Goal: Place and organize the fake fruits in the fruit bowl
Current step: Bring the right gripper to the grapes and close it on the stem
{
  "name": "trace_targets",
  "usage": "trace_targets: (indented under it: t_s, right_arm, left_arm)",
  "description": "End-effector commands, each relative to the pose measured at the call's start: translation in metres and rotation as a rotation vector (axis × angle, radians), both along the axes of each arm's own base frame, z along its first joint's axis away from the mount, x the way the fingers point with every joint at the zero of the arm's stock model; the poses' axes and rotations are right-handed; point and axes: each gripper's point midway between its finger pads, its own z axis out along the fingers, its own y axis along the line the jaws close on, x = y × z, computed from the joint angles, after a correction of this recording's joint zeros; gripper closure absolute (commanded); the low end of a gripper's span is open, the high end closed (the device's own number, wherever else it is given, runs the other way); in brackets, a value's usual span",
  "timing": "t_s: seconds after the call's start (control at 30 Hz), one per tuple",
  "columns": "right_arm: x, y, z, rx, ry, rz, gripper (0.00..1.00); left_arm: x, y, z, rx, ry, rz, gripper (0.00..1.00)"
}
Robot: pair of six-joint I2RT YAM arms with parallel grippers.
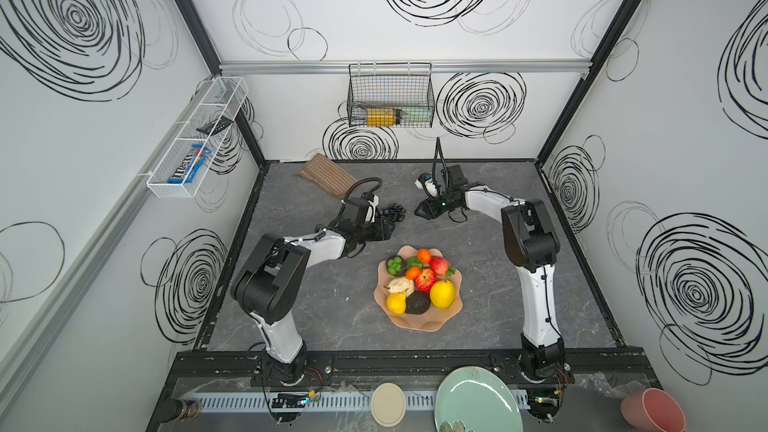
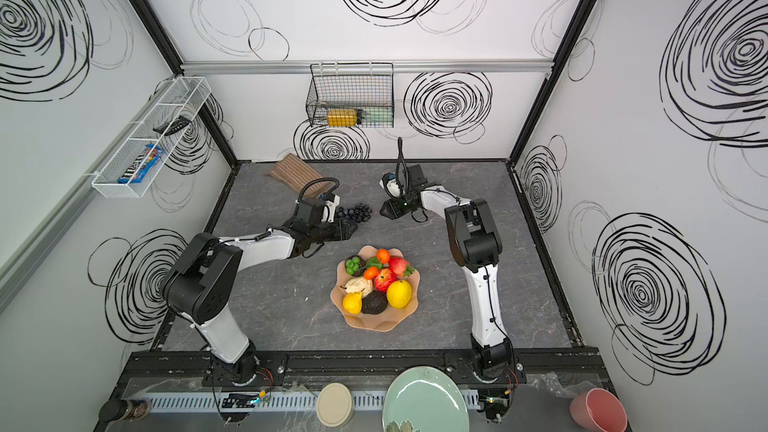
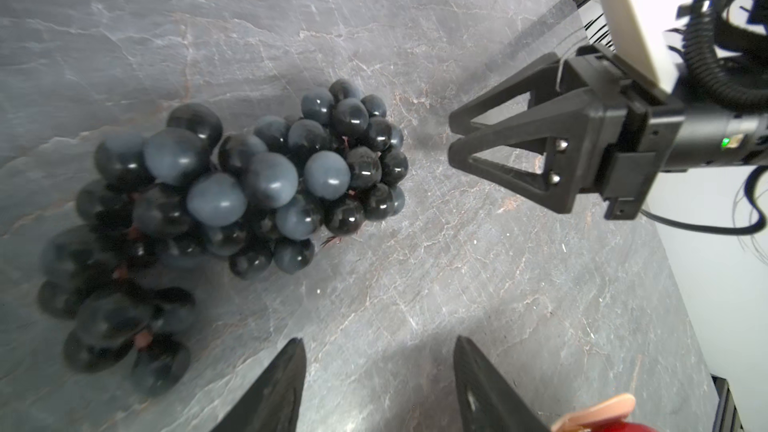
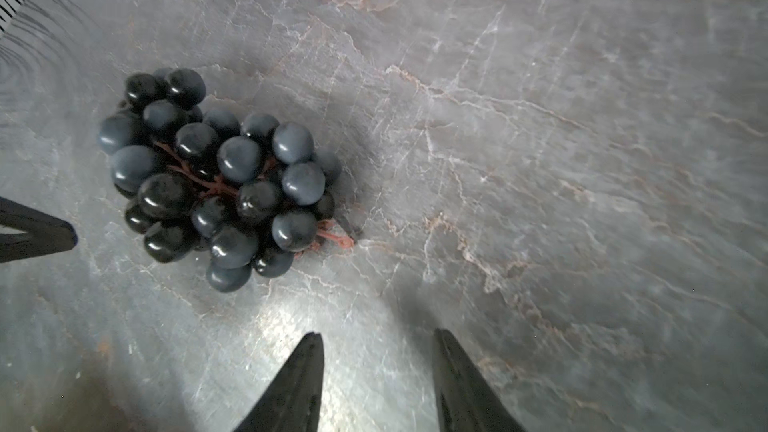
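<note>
A dark grape bunch (image 1: 392,213) (image 2: 357,213) lies on the grey table behind the fruit bowl (image 1: 415,322) (image 2: 374,322). The peach bowl holds a lemon (image 1: 442,293), a pear (image 1: 396,303), an avocado (image 1: 417,303), an apple (image 1: 426,279), a strawberry (image 1: 439,264), two tangerines, a green fruit and a beige fruit. My left gripper (image 1: 390,229) (image 3: 379,340) is open just short of the grapes (image 3: 266,184), with nothing between its fingers. My right gripper (image 1: 417,211) (image 4: 378,333) is open on the bunch's other side, apart from the grapes (image 4: 224,176).
A striped cloth pouch (image 1: 328,176) lies at the back left of the table. On the front ledge stand a mint plate (image 1: 478,401), a white lid (image 1: 387,404) and a coral cup (image 1: 652,409). A wire basket (image 1: 390,97) hangs on the back wall.
</note>
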Motion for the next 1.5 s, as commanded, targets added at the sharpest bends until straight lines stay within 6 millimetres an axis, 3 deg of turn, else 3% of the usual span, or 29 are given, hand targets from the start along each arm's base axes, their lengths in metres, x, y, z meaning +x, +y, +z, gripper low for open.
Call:
trace_targets:
  t_s: [0.0, 0.27, 0.63, 1.0, 1.47]
  right_arm:
    - [-0.004, 0.005, -0.009, -0.078, -0.022, 0.069, 0.53]
    - [-0.003, 0.016, -0.026, -0.206, -0.088, 0.141, 0.59]
    - [0.002, 0.026, -0.031, -0.304, -0.199, 0.218, 0.63]
    - [-0.005, 0.05, -0.043, -0.298, -0.178, 0.331, 0.57]
    - [-0.026, 0.08, -0.038, -0.21, -0.158, 0.472, 0.66]
  left_arm:
    - [0.017, -0.003, 0.008, -0.033, -0.033, 0.007, 0.39]
    - [0.032, 0.009, 0.0, -0.022, -0.018, 0.045, 0.41]
    - [0.042, 0.018, -0.009, 0.004, -0.005, 0.069, 0.41]
    - [0.044, 0.024, -0.014, 0.013, 0.005, 0.078, 0.42]
    - [0.044, 0.033, -0.015, 0.01, 0.01, 0.091, 0.43]
